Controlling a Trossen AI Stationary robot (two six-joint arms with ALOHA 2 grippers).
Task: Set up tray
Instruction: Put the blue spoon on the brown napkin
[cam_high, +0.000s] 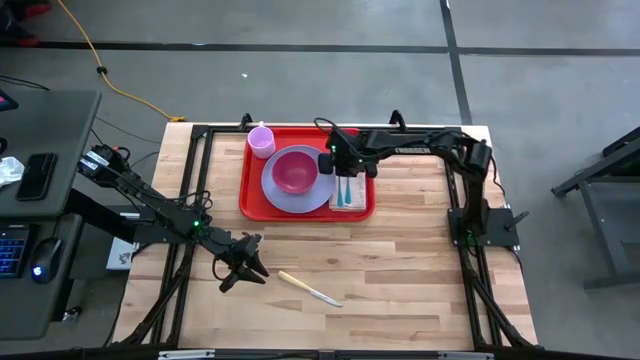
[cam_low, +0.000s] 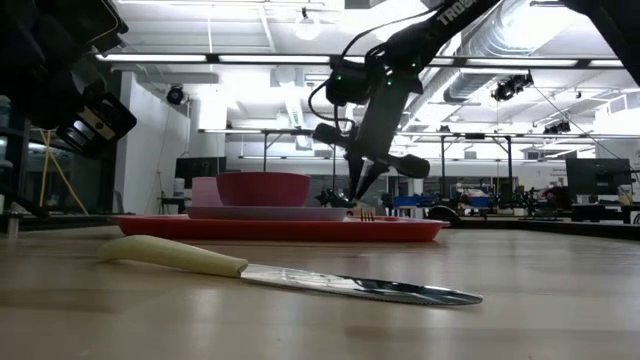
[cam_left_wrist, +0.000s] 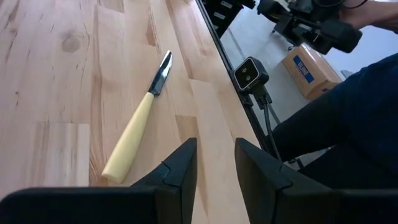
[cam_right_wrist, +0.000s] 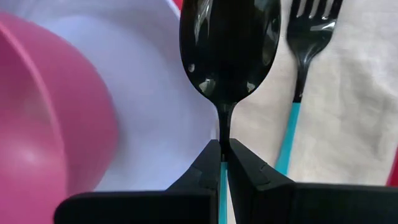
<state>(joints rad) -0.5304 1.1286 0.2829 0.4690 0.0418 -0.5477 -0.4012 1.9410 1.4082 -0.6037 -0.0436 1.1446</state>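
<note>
The red tray (cam_high: 252, 200) lies at the table's far middle. It carries a lavender plate (cam_high: 285, 198) with a pink bowl (cam_high: 294, 170), a lavender cup (cam_high: 262, 140) and a pale napkin (cam_right_wrist: 354, 99). A black fork with a teal handle (cam_right_wrist: 303, 56) lies on the napkin. My right gripper (cam_high: 340, 168) hangs over the napkin beside the plate, shut on a black spoon (cam_right_wrist: 229, 50). Near the table's front left, my left gripper (cam_left_wrist: 216, 163) stands open over bare wood, a little short of a cream-handled knife (cam_left_wrist: 138, 121). My right gripper pinches the spoon's thin neck (cam_right_wrist: 222, 134), where black meets the teal handle, between its two fingertips. The fingers slant down from above, and the spoon lies roughly level, crosswise to them, bowl end toward the tray's far side, beside the fork. Whether the bowl touches the napkin I cannot tell.
The knife (cam_high: 310, 289) lies flat on the wood near the front middle, blade toward the right. Black frame rails (cam_high: 462, 230) border the table. A desk with a phone and keyboard stands off the left side. A person's dark sleeve (cam_left_wrist: 348, 124) shows beyond the table's edge.
</note>
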